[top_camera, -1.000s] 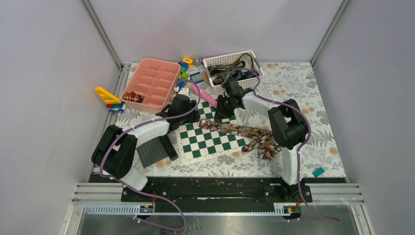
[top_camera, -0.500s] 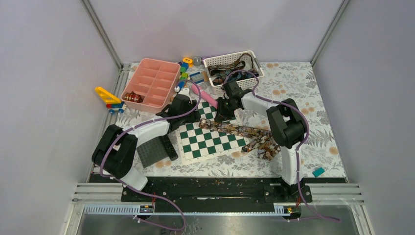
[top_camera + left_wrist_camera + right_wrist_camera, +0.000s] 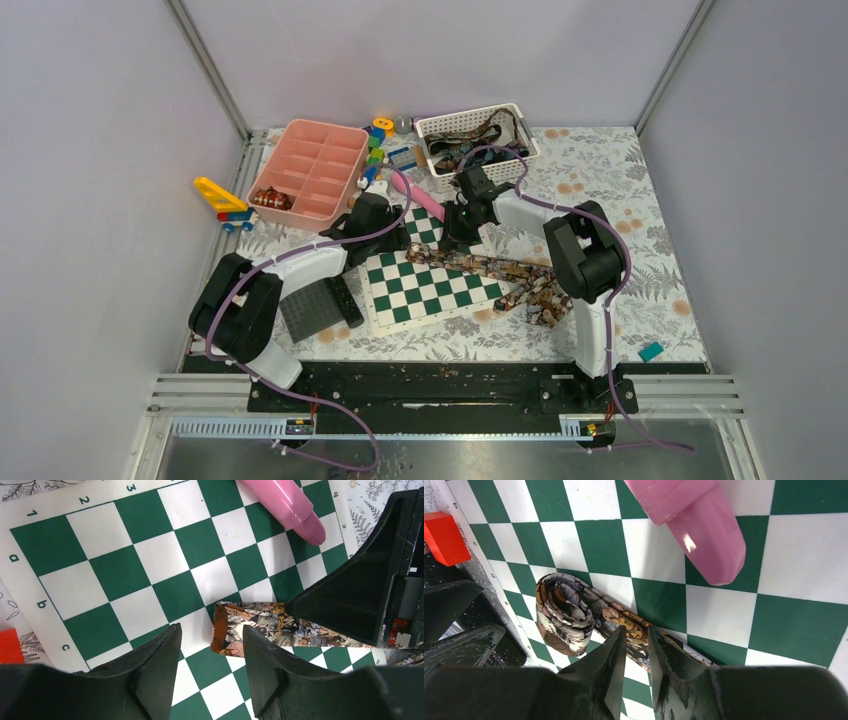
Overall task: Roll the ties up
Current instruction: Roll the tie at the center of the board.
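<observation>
A brown patterned tie [image 3: 480, 266] lies flat across the chessboard [image 3: 420, 295], its left end rolled. More ties [image 3: 462, 140] lie tangled in the basket [image 3: 425, 145].

A tie [image 3: 480, 265] lies across the chessboard [image 3: 420, 290], trailing right onto the table [image 3: 620, 200], with a basket [image 3: 515, 165] behind and a tray [image 3: 330, 160] behind-left.

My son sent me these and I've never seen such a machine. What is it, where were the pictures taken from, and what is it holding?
Two robot arms are bolted to a table. One picture looks down from above; the others come from cameras on each wrist. A patterned tie lies across a chessboard, its end rolled. The right tool is nearly shut on the tie beside the roll; the left tool is open, holding nothing. A pink tray and a white basket stand nearby.
</observation>
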Controlling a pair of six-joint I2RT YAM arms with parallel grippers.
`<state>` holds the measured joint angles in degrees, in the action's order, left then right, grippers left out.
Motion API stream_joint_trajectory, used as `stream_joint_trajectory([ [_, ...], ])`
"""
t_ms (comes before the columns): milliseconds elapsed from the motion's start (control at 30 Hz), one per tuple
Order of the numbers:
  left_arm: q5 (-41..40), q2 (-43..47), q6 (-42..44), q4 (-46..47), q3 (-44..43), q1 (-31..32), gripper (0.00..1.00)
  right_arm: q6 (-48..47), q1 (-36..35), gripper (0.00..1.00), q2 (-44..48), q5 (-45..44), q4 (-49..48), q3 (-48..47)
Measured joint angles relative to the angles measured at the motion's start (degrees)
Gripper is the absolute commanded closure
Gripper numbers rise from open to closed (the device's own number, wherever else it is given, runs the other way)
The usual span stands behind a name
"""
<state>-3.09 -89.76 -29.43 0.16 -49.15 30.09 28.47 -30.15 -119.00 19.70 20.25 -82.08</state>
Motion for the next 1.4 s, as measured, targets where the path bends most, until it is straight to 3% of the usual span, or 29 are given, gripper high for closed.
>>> stream_joint_trajectory([
  [767,1.7,-1.9,0.0,0.6,0.0,0.0,0.50,0.0,0.0,0.72,0.4,0.9,-0.4,1.9],
  [1400,1.0,-0.1,0.0,0.9,0.0,0.0,0.50,3.1,-0.1,0.67,4.9,-1.2,-0.6,-0.9],
])
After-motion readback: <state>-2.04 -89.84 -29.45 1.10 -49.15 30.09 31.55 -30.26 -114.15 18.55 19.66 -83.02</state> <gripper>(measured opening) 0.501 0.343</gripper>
